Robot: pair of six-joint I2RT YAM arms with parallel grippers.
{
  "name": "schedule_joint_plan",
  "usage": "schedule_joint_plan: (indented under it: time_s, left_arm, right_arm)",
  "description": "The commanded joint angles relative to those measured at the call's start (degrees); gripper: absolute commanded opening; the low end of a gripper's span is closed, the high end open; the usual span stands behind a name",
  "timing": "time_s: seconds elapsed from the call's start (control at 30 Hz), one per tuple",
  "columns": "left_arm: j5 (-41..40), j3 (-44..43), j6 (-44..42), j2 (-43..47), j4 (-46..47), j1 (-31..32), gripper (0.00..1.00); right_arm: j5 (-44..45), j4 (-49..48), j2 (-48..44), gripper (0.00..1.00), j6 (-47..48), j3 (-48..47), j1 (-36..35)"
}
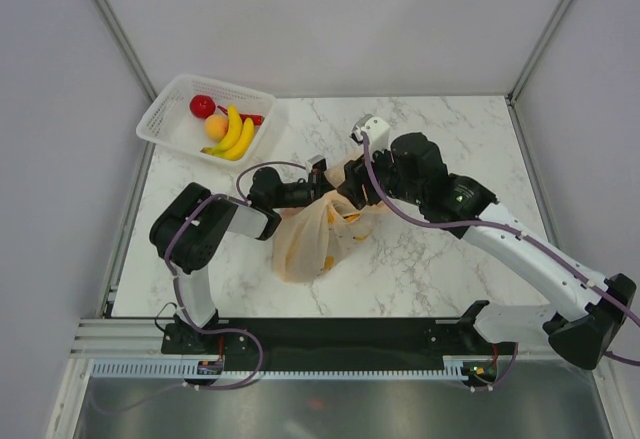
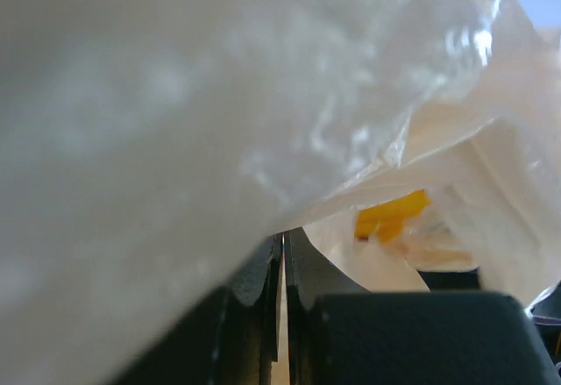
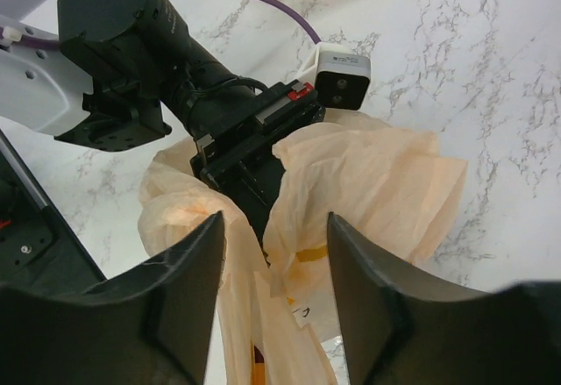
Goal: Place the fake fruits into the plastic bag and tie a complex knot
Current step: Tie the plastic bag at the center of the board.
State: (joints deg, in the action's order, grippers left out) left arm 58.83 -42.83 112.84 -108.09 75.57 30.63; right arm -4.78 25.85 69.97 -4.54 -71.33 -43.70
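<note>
You are early in this job. The thin translucent peach-beige plastic bag (image 1: pixel 310 239) sits slumped on the white marble-patterned bench (image 1: pixel 450 139) between the two arms, its top loose and nothing tied.

Your left gripper (image 2: pixel 283 245) has its jaws pinched almost together on a fold of the bag's film, holding that side up. Your right gripper (image 3: pixel 274 220) hovers just over the bag's mouth, jaws standing apart with nothing between them.

In the white lattice plastic basket (image 1: pixel 172 119) at the far left corner you have a glossy red apple (image 1: pixel 202 106), an orange peach (image 1: pixel 216 127), a bunch of yellow bananas (image 1: pixel 236 134) and a red chili (image 1: pixel 255 118) to carry over. (A yellow-orange patch shows through the bag, but you cannot tell whether it is fruit or print.) By my reading, most of the loading and all of the tying are ahead of you.
</note>
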Motion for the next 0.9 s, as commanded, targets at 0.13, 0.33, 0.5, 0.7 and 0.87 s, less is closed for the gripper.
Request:
schedule_joint_plan:
  time_s: [0.13,0.33,0.5,0.7,0.87]
  left_arm:
    - [0.5,-0.94,-1.13,0.87,18.21,0.31,0.08]
    - [0.41,-1.29,-1.13,0.78,18.03,0.39,0.08]
    - [0.41,-1.38,-1.3,0.87,18.03,0.39,0.08]
    - [0.5,-1.38,-1.39,0.95,18.03,0.39,0.08]
    - [0.5,-1.29,-1.3,0.95,18.03,0.39,0.08]
  right_arm:
    - [0.12,0.96,-4.93,0.74,1.9,0.67,0.02]
    - [-0.68,5.18,-4.15,0.85,4.01,-1.53,-0.33]
    - [1.52,6.41,-2.92,0.95,5.94,-3.11,-1.47]
    - [11.43,7.81,-1.34,0.97,8.4,-6.01,-7.71]
    - [16.28,7.65,-1.94,0.98,6.21,-5.75,-8.42]
